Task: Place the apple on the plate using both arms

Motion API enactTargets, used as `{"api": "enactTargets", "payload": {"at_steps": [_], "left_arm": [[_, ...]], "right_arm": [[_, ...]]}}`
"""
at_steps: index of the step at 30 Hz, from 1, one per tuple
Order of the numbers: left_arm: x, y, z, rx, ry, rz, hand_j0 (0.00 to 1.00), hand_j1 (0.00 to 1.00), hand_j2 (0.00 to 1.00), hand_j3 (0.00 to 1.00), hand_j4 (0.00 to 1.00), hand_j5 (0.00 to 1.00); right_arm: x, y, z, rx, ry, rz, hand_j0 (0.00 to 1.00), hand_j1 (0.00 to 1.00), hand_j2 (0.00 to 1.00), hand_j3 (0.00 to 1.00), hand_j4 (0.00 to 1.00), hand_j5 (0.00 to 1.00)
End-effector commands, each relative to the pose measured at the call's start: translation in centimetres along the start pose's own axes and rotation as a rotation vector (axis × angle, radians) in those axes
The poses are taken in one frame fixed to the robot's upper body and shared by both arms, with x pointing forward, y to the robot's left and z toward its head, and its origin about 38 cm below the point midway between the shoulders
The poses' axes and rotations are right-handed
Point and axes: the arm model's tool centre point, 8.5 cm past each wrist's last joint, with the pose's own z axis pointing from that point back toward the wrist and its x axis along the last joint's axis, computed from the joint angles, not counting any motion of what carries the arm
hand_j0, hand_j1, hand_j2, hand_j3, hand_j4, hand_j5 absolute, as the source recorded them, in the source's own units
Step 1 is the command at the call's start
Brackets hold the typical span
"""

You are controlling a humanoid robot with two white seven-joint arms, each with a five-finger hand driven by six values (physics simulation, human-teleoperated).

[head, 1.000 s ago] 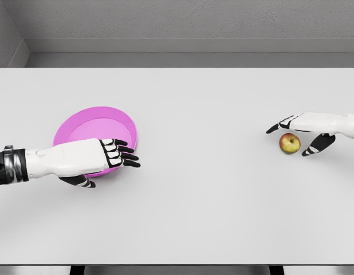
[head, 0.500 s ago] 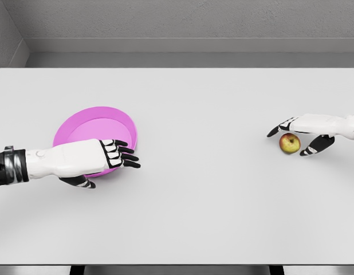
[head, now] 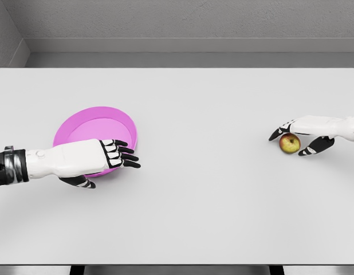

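The apple sits on the white counter near its right edge, red and yellow-green, resting on the surface. The right hand arches over it from the right: the white back of the hand lies just above and behind the fruit, dark fingers curve down past its left side, and the thumb comes down on its right side. The fingers stand around the apple without visibly closing on it; whether any tip touches the skin cannot be told. The hand is spread and holds nothing.

Well apart, on the left half of the counter, lies the pink plate, a shallow round dish with a raised rim. The left hand reaches in from the left edge and covers the plate's near rim. Its fingers are stretched out toward the right, side by side and slightly parted, with the thumb hanging below the palm beside the plate's front edge. This hand too is loose and grips nothing. The forearm shows white with a dark wrist band at the picture's edge.
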Motion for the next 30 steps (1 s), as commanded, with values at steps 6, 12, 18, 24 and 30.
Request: {"api": "enactTargets", "payload": {"at_steps": [6,12,18,24,30], "left_arm": [[-0.01,0.06,0.03,0.004,0.0,0.005,1.0,1.0,1.0,1.0,1.0,1.0],[-0.01,0.06,0.03,0.004,0.0,0.005,1.0,1.0,1.0,1.0,1.0,1.0],[-0.01,0.06,0.03,0.004,0.0,0.005,1.0,1.0,1.0,1.0,1.0,1.0],[0.01,0.0,0.03,0.003,0.0,0.006,1.0,1.0,1.0,1.0,1.0,1.0],[-0.04,-0.03,0.05,0.002,0.002,0.006,1.0,1.0,1.0,1.0,1.0,1.0]], "right_arm": [[-0.07,0.04,0.07,-0.003,0.002,-0.007,0.73,0.73,0.73,0.73,0.73,0.73],[0.07,0.02,-0.2,-0.004,-0.004,-0.007,0.7,0.7,0.7,0.7,0.7,0.7],[-0.01,0.01,-0.14,-0.006,-0.002,-0.01,0.62,0.62,0.62,0.62,0.62,0.62],[-0.52,0.03,0.11,-0.012,0.011,-0.023,0.56,0.56,0.56,0.56,0.56,0.56],[-0.48,-0.06,0.06,-0.014,0.009,-0.023,0.53,0.53,0.53,0.53,0.53,0.53]]}}
